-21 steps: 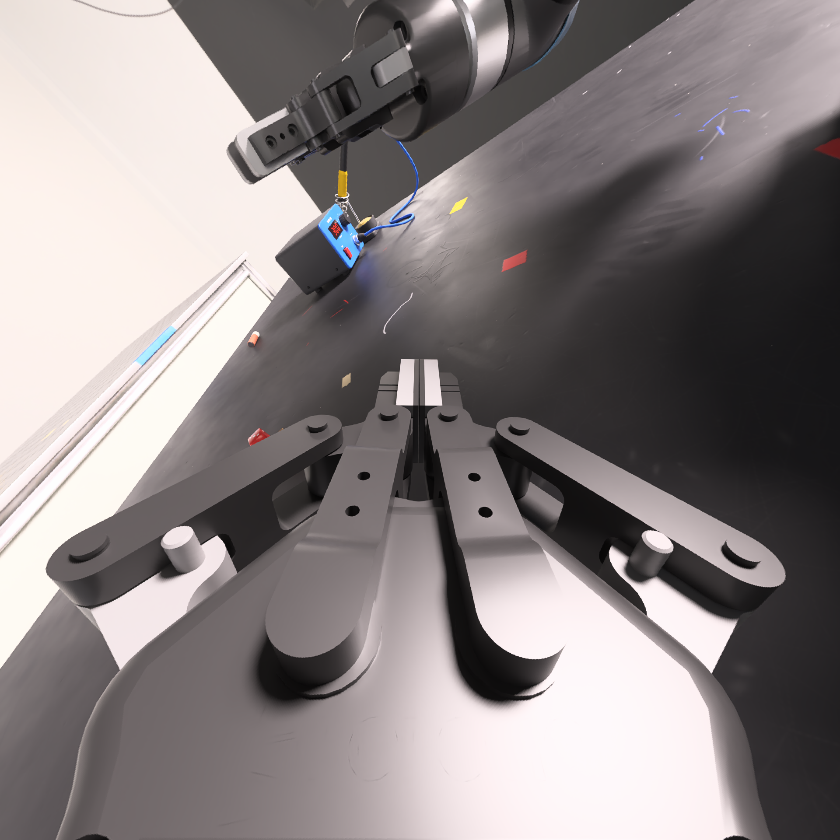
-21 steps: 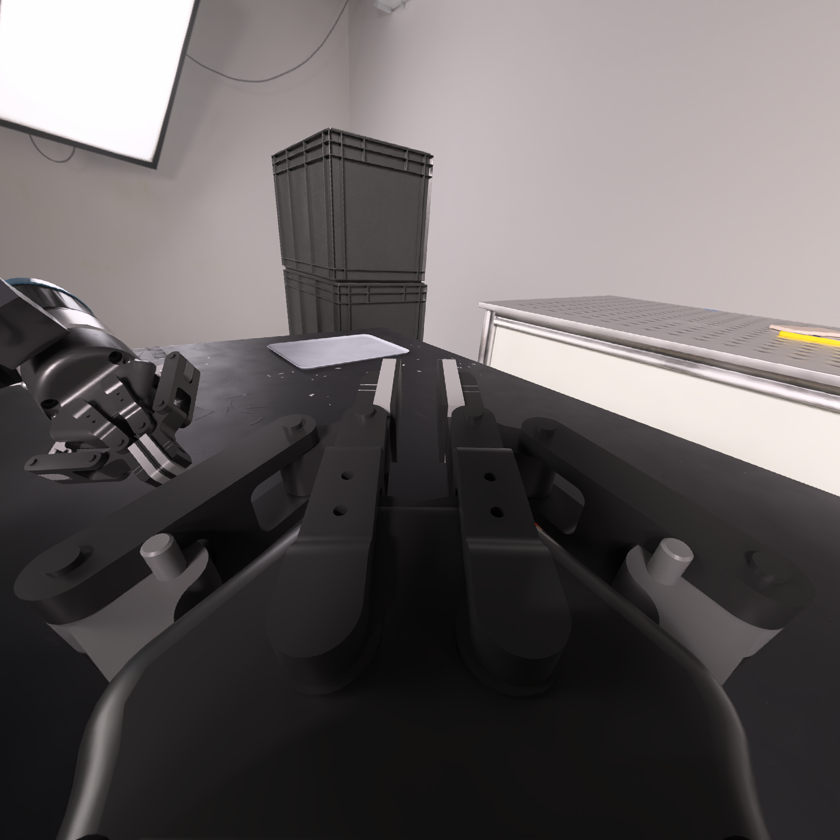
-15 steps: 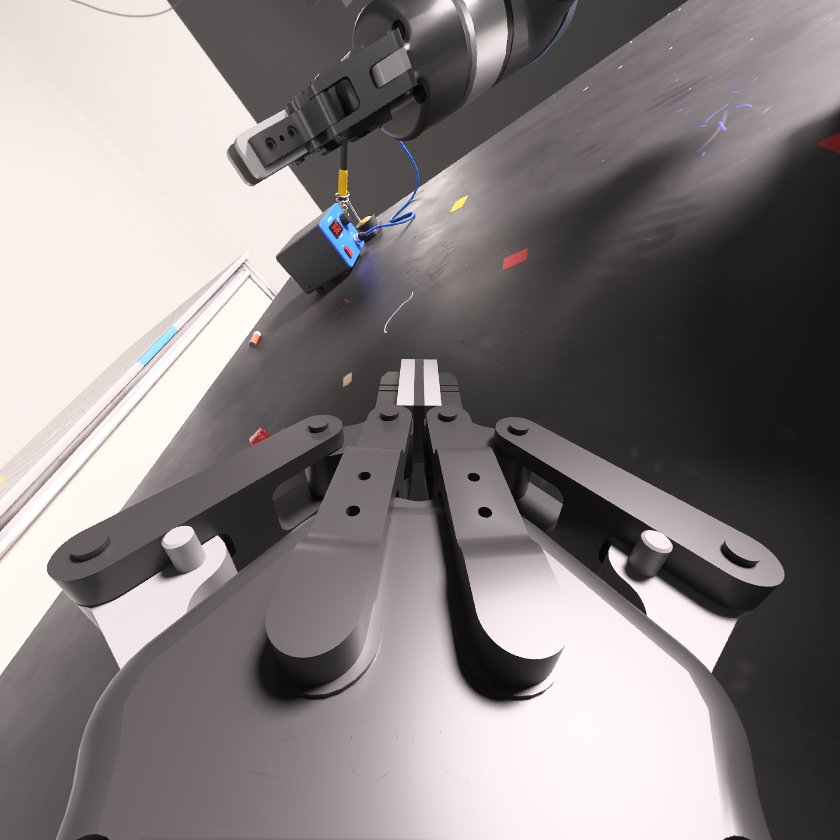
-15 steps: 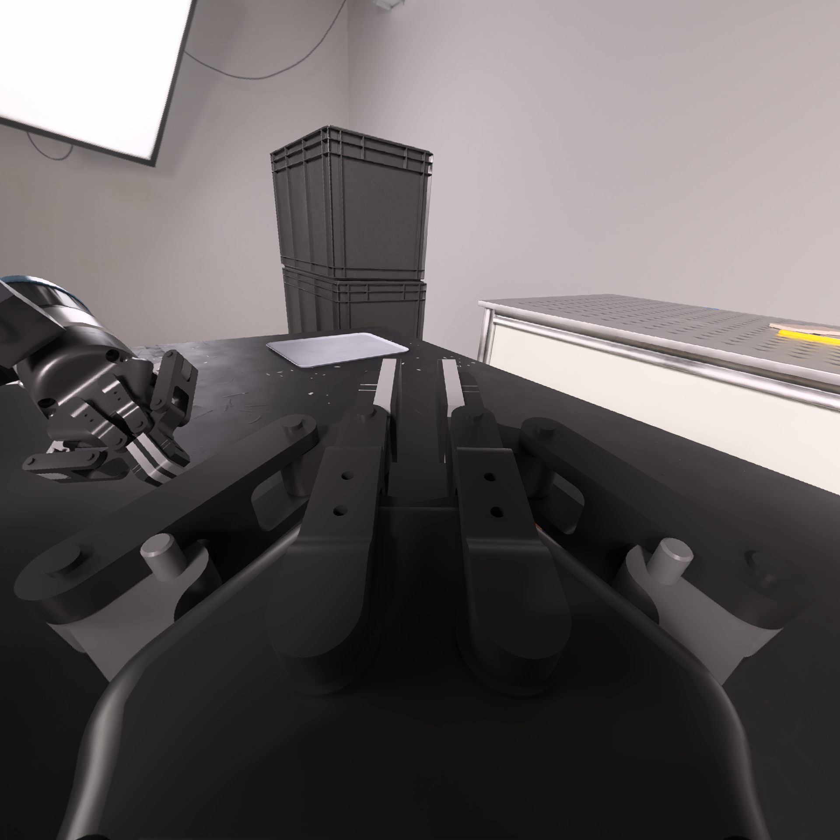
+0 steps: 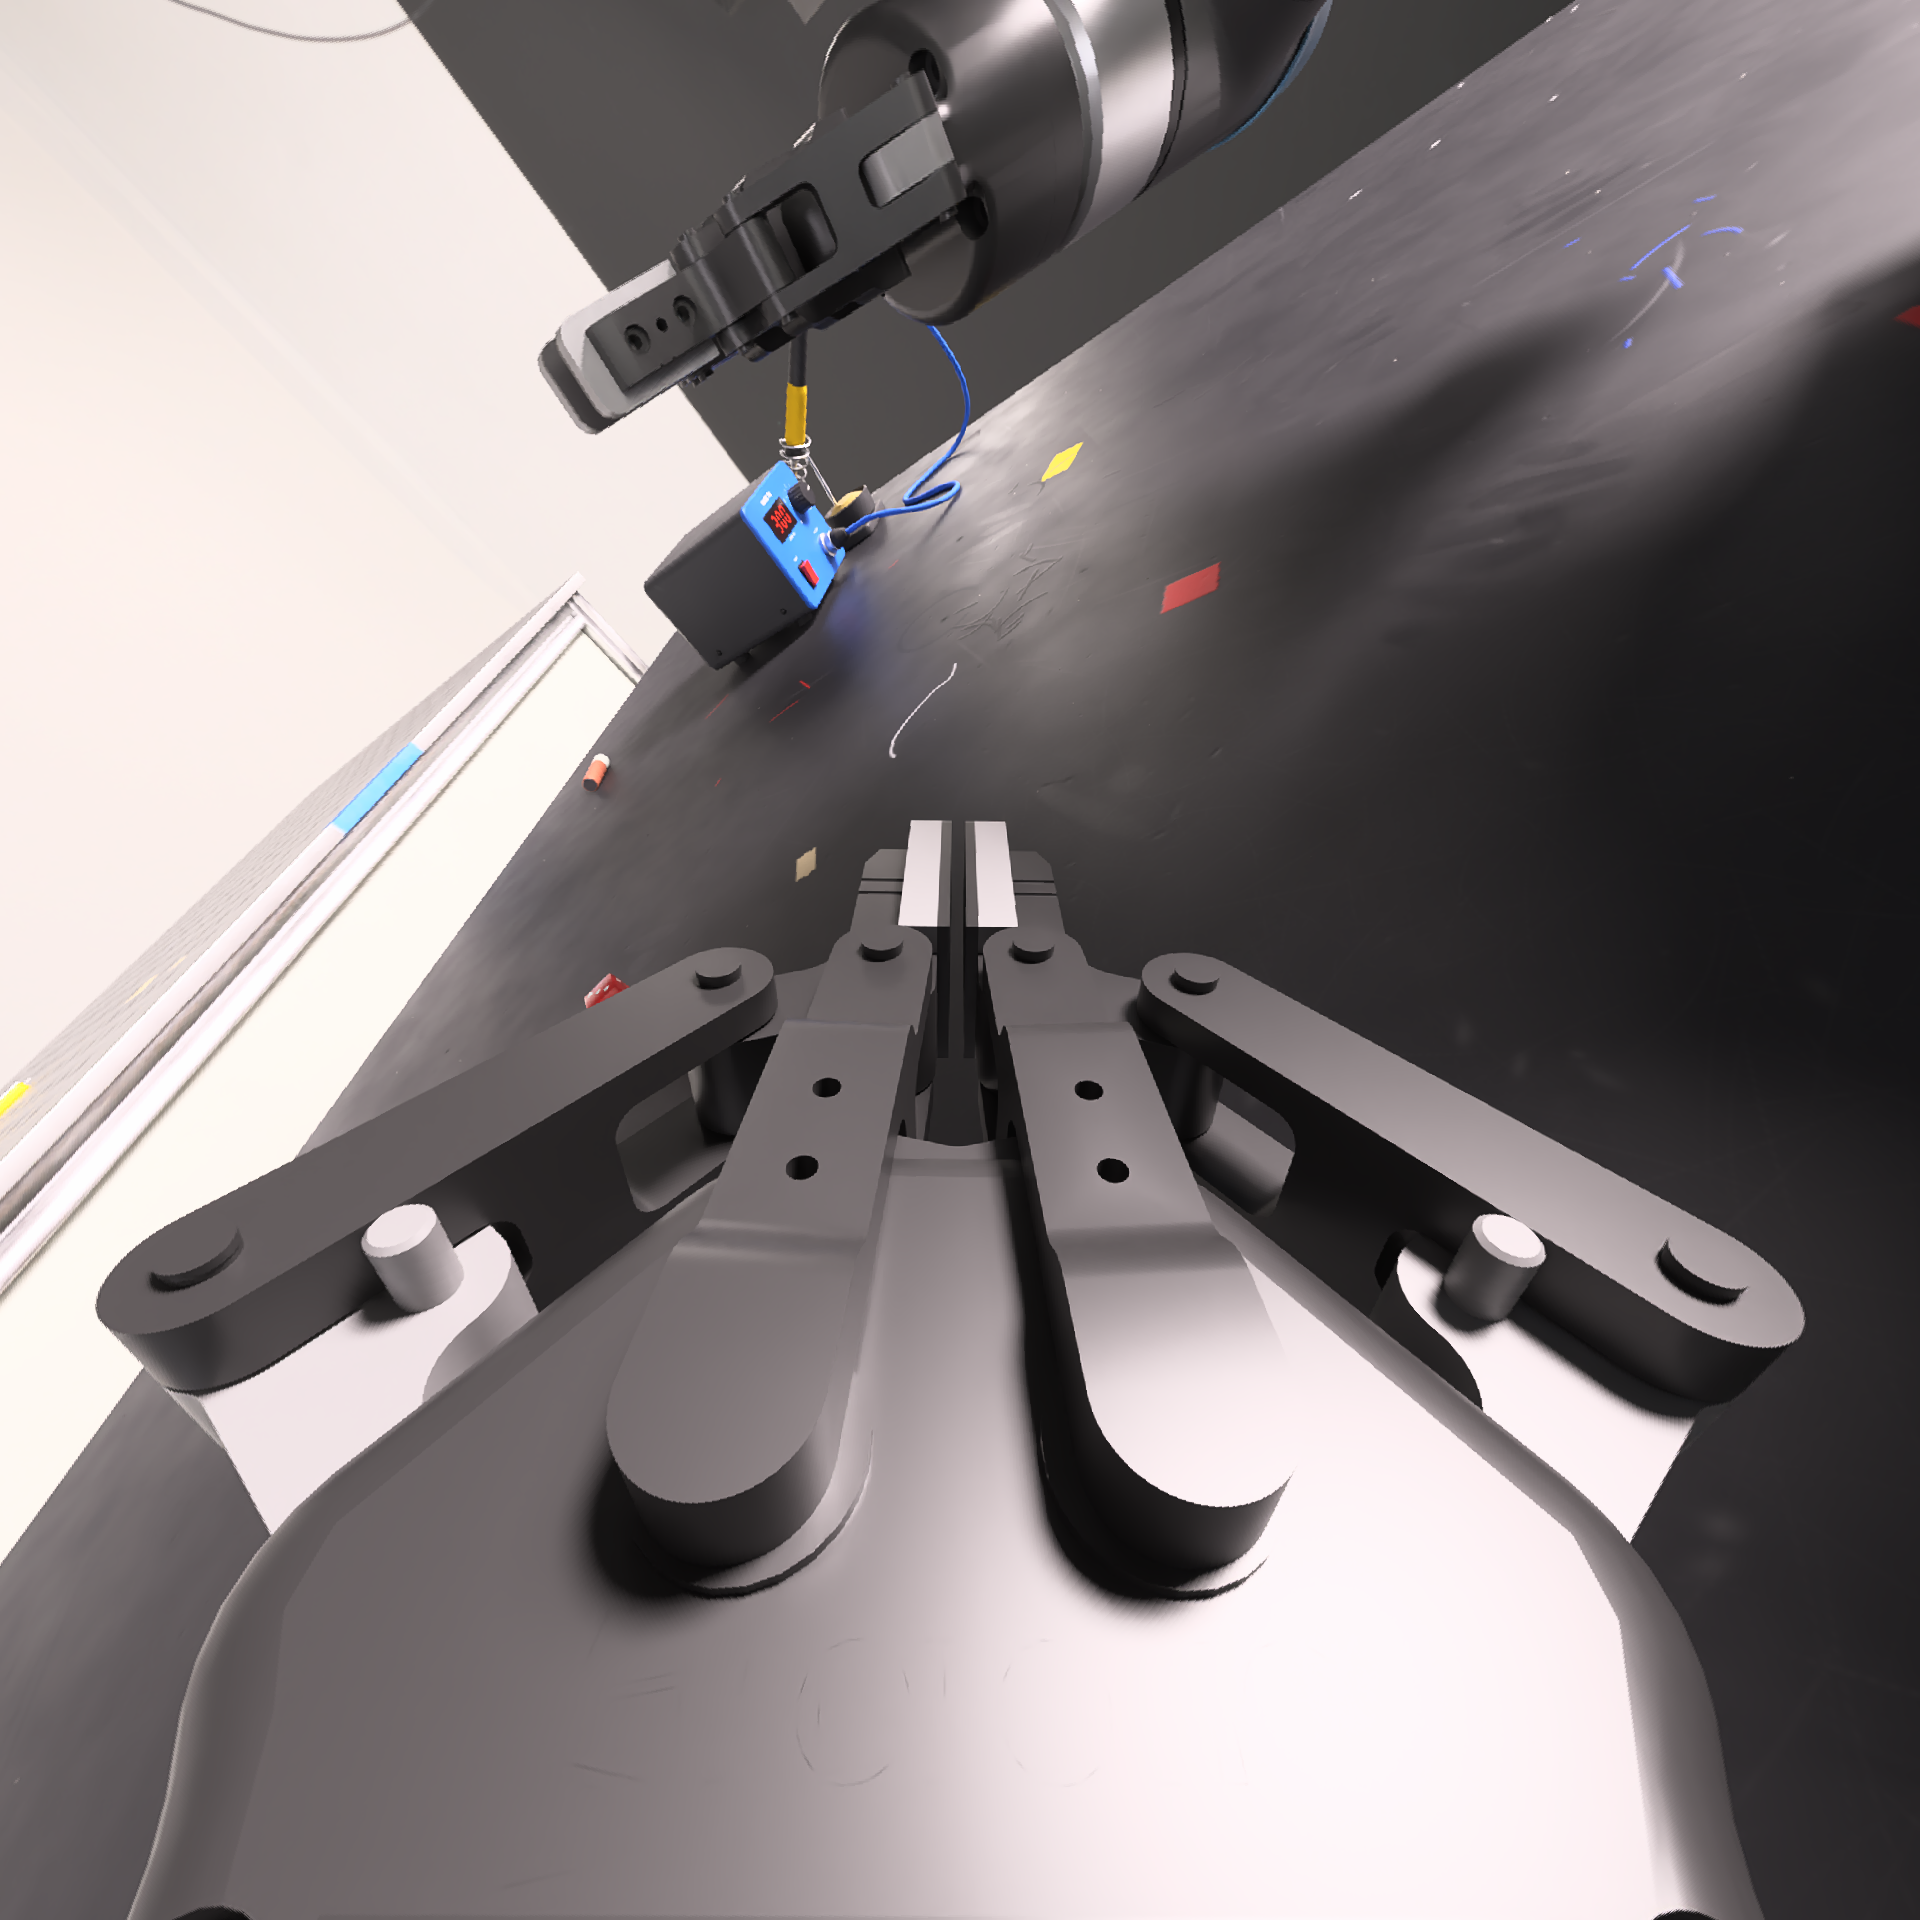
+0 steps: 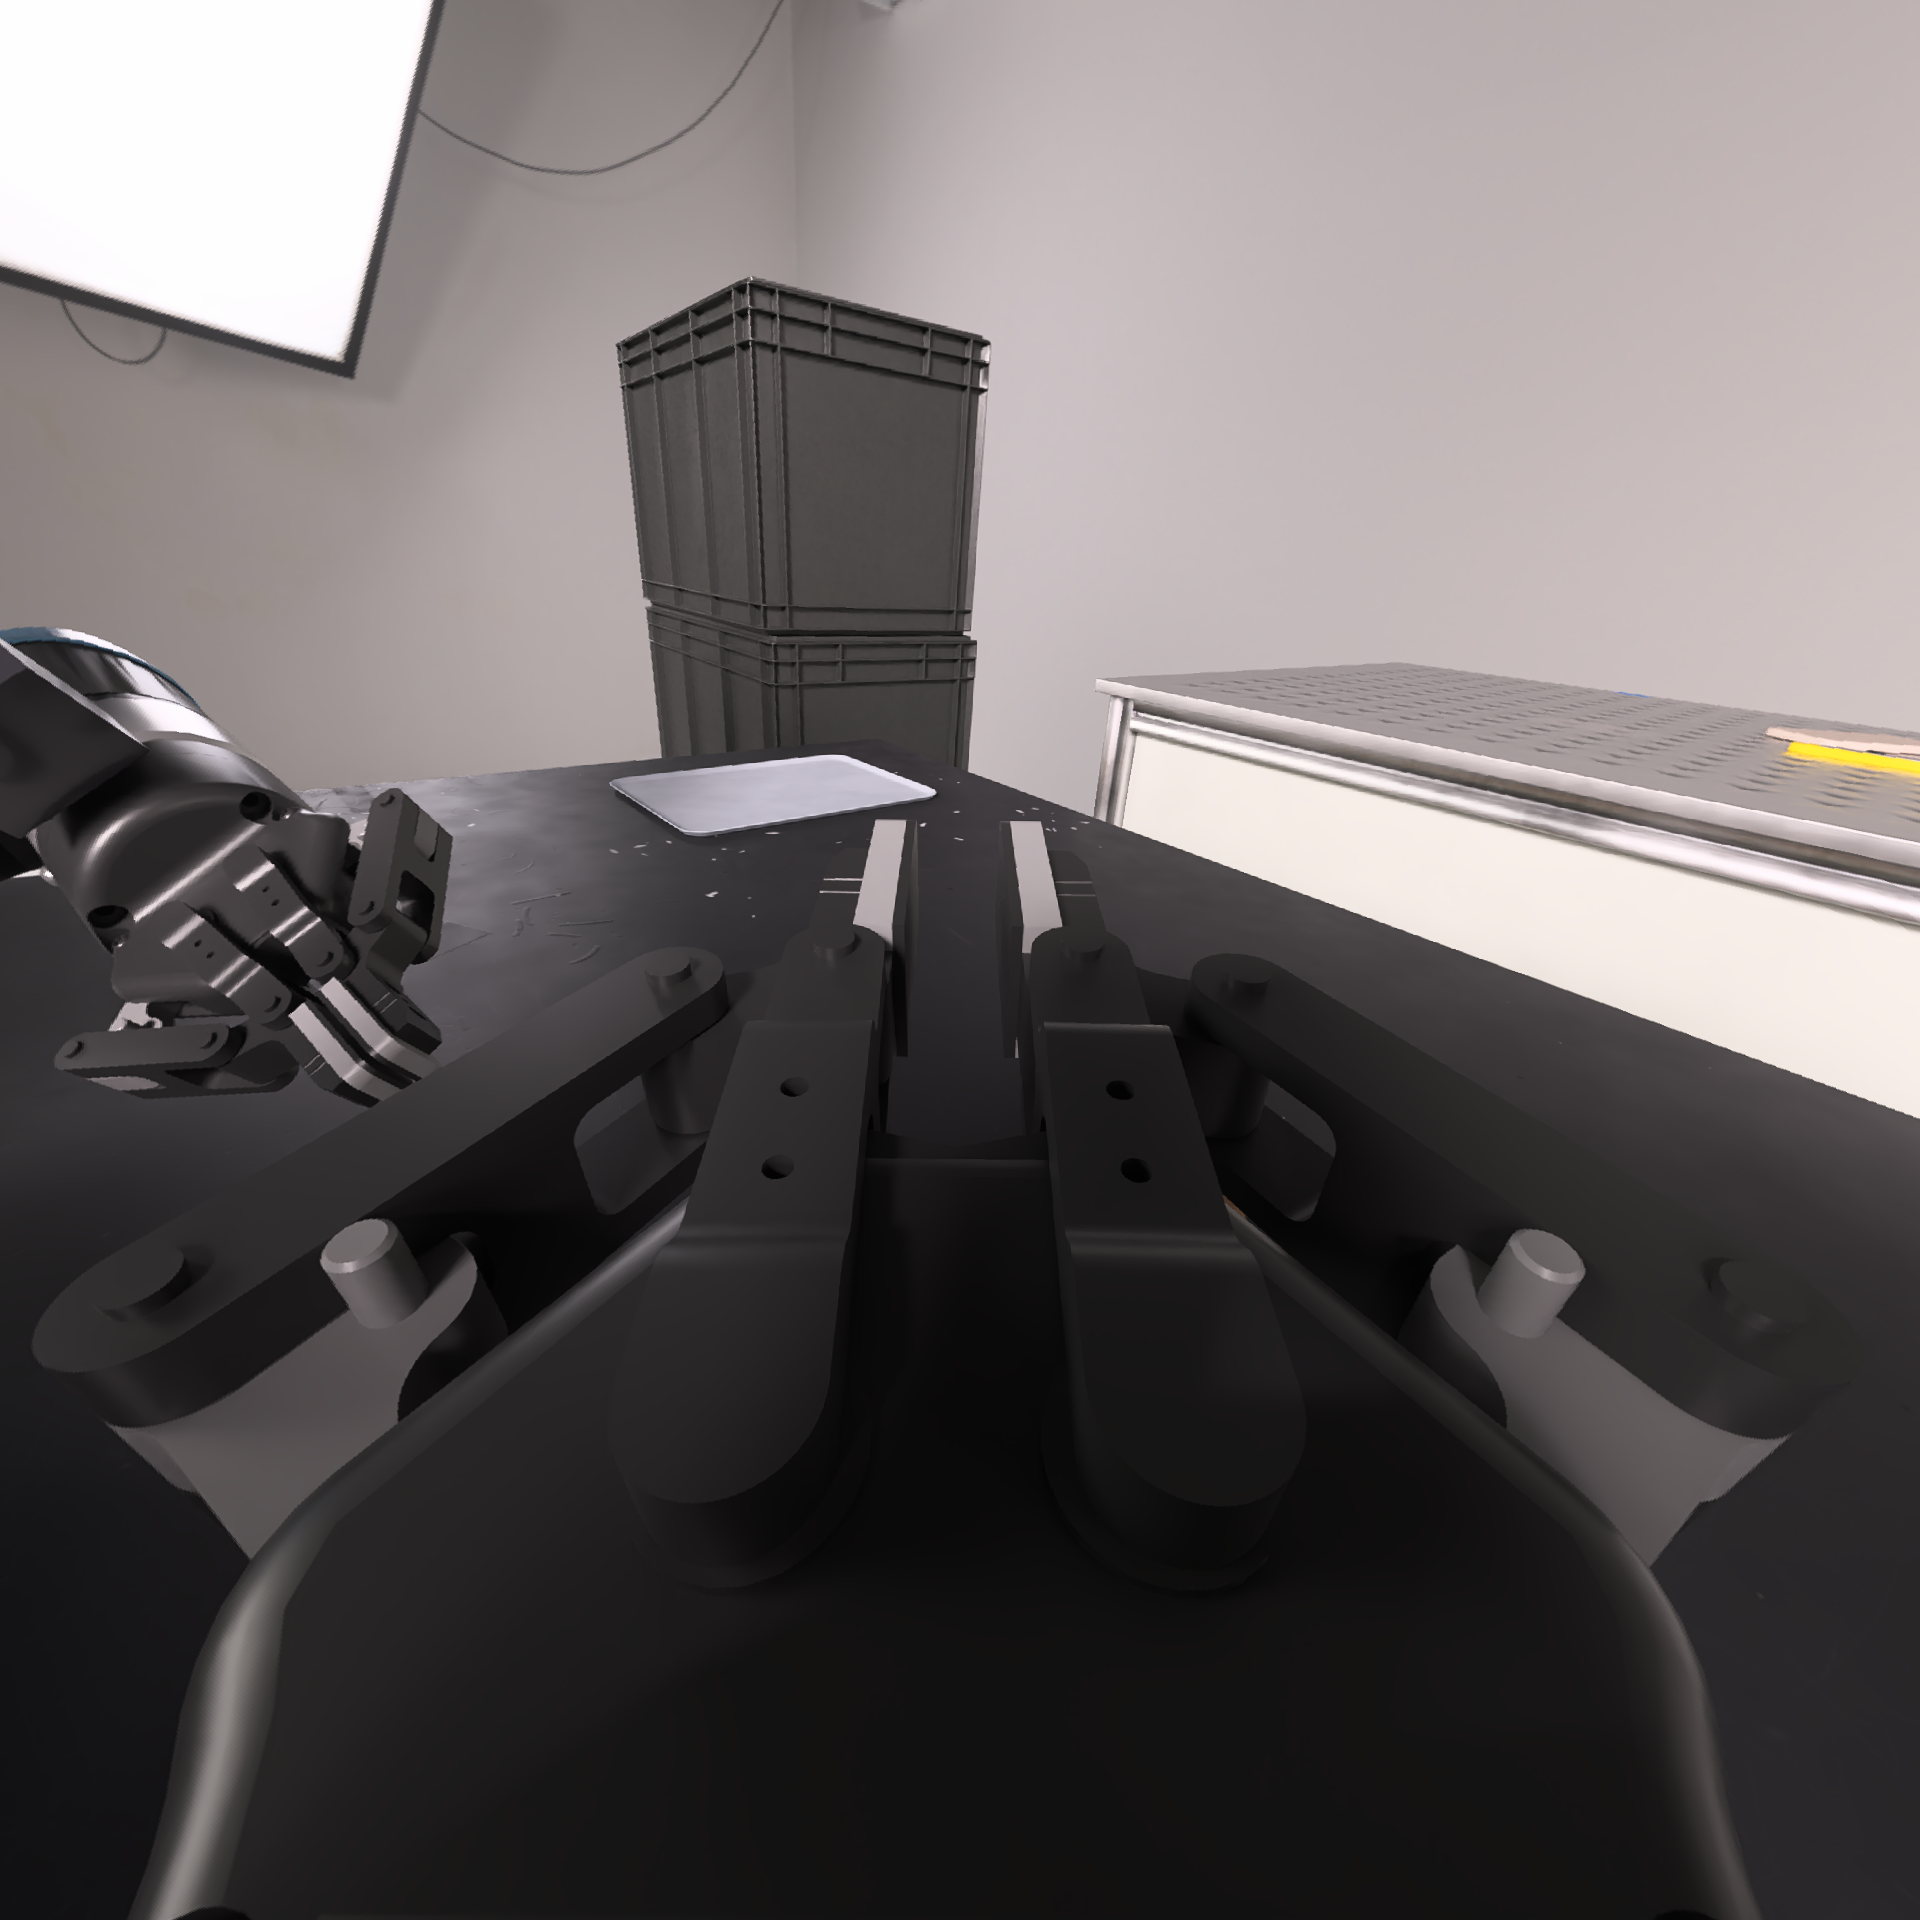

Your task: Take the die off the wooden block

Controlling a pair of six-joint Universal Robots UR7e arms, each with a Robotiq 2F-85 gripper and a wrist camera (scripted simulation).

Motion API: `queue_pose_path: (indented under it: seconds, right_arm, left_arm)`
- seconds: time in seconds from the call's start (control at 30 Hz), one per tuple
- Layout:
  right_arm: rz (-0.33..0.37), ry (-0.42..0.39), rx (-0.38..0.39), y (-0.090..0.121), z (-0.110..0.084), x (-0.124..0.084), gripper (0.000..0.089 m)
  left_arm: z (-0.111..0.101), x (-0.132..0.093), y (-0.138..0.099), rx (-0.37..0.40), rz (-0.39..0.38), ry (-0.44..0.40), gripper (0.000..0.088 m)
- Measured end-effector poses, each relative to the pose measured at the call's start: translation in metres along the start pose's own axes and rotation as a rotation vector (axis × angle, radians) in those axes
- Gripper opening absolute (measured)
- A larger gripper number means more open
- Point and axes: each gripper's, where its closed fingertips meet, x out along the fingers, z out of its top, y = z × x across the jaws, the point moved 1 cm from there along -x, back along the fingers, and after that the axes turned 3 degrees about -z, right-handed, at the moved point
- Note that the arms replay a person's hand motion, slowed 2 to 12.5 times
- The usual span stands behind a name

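Note:
I cannot make out the die or the wooden block in either view. My left gripper [image 5: 958, 873] is shut with nothing between its pads, low over the black table [image 5: 1351, 831]. It also shows at the left of the right wrist view [image 6: 358, 1044]. My right gripper [image 6: 956, 883] hangs over the table with its pads a narrow gap apart and nothing visible between them. It shows from the side at the top of the left wrist view [image 5: 623, 353]. A small red piece [image 5: 603, 989] lies by my left gripper's linkage; I cannot tell what it is.
A black soldering station with a blue front [image 5: 748, 582] and a blue cable [image 5: 951, 436] stands beyond my left gripper. Coloured scraps [image 5: 1190, 587] dot the table. A grey tray [image 6: 769, 805], stacked grey crates [image 6: 810, 520] and a white metal bench [image 6: 1507, 790] lie ahead of my right gripper.
My left gripper has drifted slightly, showing a little higher in the right wrist view. My right gripper holds the same pose and gap.

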Motion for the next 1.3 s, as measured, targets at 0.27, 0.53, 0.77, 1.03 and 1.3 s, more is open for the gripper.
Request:
queue_pose_path:
  seconds: [0.27,0.53,0.77,1.03,1.3]
  right_arm:
    - [0.001,0.004,0.002,-0.0001,-0.0012,0.0004,0.0138]
    - [0.001,0.008,0.004,-0.0003,-0.0023,0.0008,0.0138]
    - [0.001,0.013,0.006,-0.0004,-0.0034,0.0012,0.0138]
    - [-0.001,0.020,0.007,-0.0008,-0.0046,0.0016,0.0137]
    - [-0.004,0.022,0.004,-0.0009,-0.0048,0.0016,0.0137]
  left_arm:
    - [-0.0005,-0.0001,0.0002,0.004,0.002,0.004,0.0025]
    - [-0.0004,-0.0003,0.0004,0.004,0.004,0.004,0.0026]
    - [-0.0002,-0.0004,0.0006,0.000,0.004,0.001,0.0027]
    - [-0.0005,-0.0006,0.0012,-0.001,0.007,0.003,0.0029]
    - [-0.0007,-0.0008,0.0015,-0.001,0.008,0.004,0.0029]
